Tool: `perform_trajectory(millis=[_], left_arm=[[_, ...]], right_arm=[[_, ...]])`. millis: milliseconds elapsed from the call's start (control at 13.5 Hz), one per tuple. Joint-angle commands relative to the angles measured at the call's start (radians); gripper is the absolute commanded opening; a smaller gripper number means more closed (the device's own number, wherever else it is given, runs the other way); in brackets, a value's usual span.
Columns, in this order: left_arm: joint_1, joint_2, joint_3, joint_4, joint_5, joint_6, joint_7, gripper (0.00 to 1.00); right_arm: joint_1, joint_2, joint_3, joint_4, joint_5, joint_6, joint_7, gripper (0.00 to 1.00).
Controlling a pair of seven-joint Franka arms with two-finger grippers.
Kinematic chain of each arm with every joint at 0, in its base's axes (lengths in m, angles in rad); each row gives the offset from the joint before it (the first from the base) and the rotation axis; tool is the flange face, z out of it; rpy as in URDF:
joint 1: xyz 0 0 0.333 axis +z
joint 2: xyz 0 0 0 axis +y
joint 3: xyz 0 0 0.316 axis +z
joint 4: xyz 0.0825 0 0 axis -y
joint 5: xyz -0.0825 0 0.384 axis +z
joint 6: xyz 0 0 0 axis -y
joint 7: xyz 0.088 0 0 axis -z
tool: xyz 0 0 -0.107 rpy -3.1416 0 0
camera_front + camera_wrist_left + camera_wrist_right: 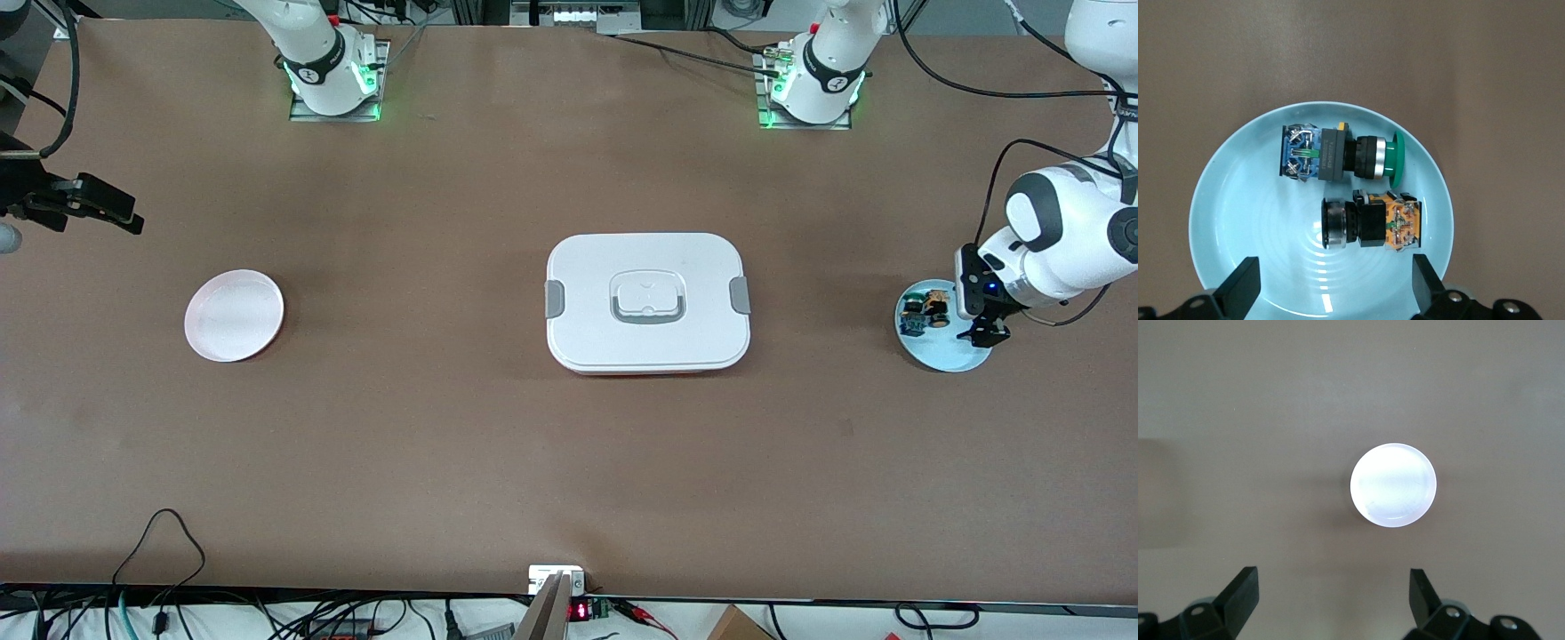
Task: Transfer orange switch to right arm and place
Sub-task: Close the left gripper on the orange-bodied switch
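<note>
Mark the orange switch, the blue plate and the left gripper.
orange switch (1373,225): left wrist view, on its black body.
blue plate (1238,220): left wrist view, on bare inner surface.
left gripper (1335,287): left wrist view, midway between its open fingertips, over the plate.

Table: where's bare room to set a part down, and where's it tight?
Bare table between the pink plate and the white lidded box, and between box and blue plate. Blue plate is crowded: orange switch, green switch, left claw over it.

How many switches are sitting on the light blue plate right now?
2, both lying on their sides on the light blue plate at the left arm's end of the table: the orange switch and, beside it, the blue-and-green switch. Neither looks hidden.
</note>
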State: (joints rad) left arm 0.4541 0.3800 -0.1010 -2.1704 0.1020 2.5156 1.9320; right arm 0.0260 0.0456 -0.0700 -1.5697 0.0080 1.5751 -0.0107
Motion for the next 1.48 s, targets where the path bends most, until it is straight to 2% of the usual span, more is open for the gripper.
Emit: perform_trajectory(millis=[0,222,667,1407], left_arm=[[0.014,0.013,-0.009,-0.003,0.018,0.019,0.018,1.00],[0.046,0.033,-0.017,-0.014,0.016,0.022,0.018,1.00],[0.051,0.027,-0.042,-0.034,0.005,0.022,0.008,1.00],[0.058,0.034,-0.042,-0.048,0.007,0.052,0.007,1.00]], right_arm=[[-0.012,-0.007,0.010,-0.009,-0.013,0.005,-0.006,1.00],[-0.014,-0.007,0.010,-0.010,-0.011,-0.001,-0.006,1.00],[-0.015,-0.013,0.009,-0.009,-0.011,-0.018,-0.006,1.00],[-0.023,-0.012,0.009,-0.009,-0.011,-0.026,0.003,1.00]])
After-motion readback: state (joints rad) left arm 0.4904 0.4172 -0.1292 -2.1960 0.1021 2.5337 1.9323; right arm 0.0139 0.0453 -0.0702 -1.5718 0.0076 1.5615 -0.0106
